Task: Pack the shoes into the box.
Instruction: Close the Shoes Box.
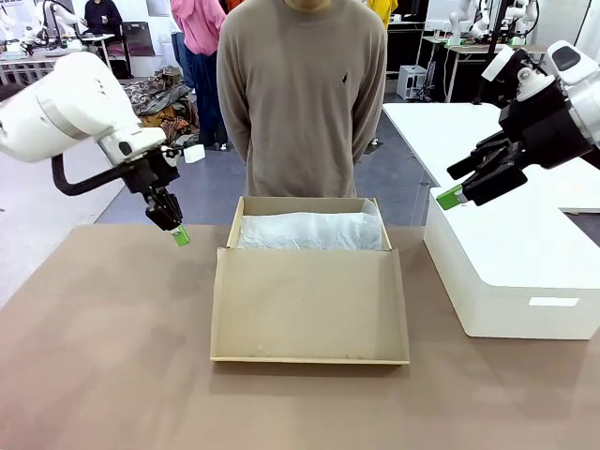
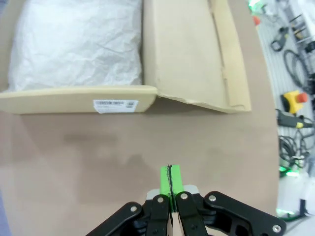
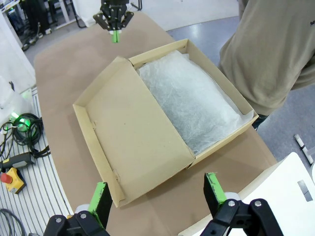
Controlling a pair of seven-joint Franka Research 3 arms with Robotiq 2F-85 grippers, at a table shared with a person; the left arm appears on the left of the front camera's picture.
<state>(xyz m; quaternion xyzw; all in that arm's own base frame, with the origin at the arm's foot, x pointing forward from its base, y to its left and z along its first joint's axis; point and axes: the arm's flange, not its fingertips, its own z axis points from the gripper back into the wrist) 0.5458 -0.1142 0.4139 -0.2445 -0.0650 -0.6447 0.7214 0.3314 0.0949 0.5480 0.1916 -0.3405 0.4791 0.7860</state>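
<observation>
- My left gripper (image 1: 180, 234) is pinched together and holds nothing. It hangs over the table (image 1: 103, 356), just left of the box (image 1: 231, 225).
- My right gripper (image 1: 457, 185) is spread wide, raised to the right of the box — above the white block (image 1: 516, 281).
- The box sits open, with its lid (image 1: 309, 305) flat toward me and crinkled tissue (image 1: 309, 231) bulging inside; I cannot tell what lies beneath it.
- A person (image 1: 300, 94) stands behind the box.

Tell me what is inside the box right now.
Crinkled white tissue paper fills the box, whose lid lies folded open toward the robot. Whatever lies under the paper is hidden.
</observation>
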